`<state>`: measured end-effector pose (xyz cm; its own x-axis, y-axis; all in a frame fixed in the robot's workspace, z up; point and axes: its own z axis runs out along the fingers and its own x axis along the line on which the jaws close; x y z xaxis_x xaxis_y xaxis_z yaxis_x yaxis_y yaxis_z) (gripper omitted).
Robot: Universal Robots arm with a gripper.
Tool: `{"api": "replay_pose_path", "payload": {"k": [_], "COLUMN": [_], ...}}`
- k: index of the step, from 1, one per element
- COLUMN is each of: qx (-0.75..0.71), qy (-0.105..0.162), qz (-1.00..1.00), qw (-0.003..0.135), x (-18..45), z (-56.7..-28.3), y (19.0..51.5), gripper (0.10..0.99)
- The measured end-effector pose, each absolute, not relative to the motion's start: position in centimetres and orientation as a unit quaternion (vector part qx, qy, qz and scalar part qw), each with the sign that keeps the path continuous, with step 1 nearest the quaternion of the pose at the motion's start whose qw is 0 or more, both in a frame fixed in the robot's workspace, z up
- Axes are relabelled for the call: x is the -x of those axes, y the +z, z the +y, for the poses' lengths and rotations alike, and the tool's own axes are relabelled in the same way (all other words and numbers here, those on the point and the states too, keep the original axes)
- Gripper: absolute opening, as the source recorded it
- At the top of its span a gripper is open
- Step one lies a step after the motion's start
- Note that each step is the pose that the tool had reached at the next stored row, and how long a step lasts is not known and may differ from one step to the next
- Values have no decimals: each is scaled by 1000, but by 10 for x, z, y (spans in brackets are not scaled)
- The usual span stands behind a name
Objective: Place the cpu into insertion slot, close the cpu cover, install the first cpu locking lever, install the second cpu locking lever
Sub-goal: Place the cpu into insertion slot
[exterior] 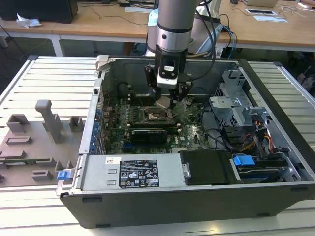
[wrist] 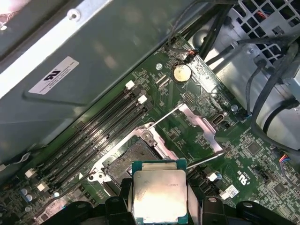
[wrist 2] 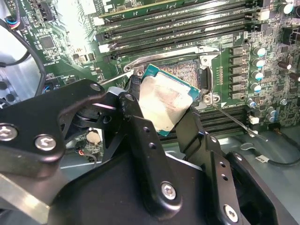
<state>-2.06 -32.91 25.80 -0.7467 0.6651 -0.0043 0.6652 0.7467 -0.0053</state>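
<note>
My gripper [exterior: 168,100] hangs inside the open computer case, shut on the cpu [exterior: 164,102]. In both wrist views the cpu [wrist 2: 164,101] [wrist: 158,194] is a pale silvery square with a green edge, clamped between the black fingers [wrist 2: 136,115] and held slightly tilted. It hovers just above the insertion slot [wrist: 125,161] [wrist 2: 185,74], whose dark socket lies uncovered on the green motherboard [exterior: 192,132]. The cpu cover [wrist: 199,125] stands swung open beside the slot. Two thin wire locking levers [wrist: 164,117] [wrist 2: 234,121] stick out, unlatched.
Long black memory slots [wrist 2: 178,21] run beside the socket. Case walls [exterior: 98,93], a drive cage with cables [exterior: 246,123] and a power supply box [exterior: 133,172] surround the board. A grey fixture plate [exterior: 34,142] lies outside the case, on the exterior view's left.
</note>
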Motion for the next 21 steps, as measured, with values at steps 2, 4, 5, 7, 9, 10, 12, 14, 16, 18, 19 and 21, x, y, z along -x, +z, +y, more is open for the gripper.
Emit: {"api": "replay_pose_path", "payload": {"k": [2,4,5,7,9,10,12,14,16,18,19,21], "qx": [-360,-366,-368,-373,-380,-384,-389,-395,-400,-406,-409,-415], "qy": [-3,-4,-4,-4,-4,-4,-4,-5,-5,-5,-5,-5], "qz": [933,930,930,928,925,923,921,919,916,914,912,910], "qw": [1,1,1,1,1,1,1,1,1,2,2,2], "x": [21,21,21,21,21,21,21,21,21,21,21,21], "z": [-329,-329,-329,-329,-329,-329,-329,-329,-329,-329,-329,-329], "y": [258,258,258,258,258,258,258,258,258,258,258,258], "gripper": [545,545,545,545,545,545,545,545,545,545,545,545]}}
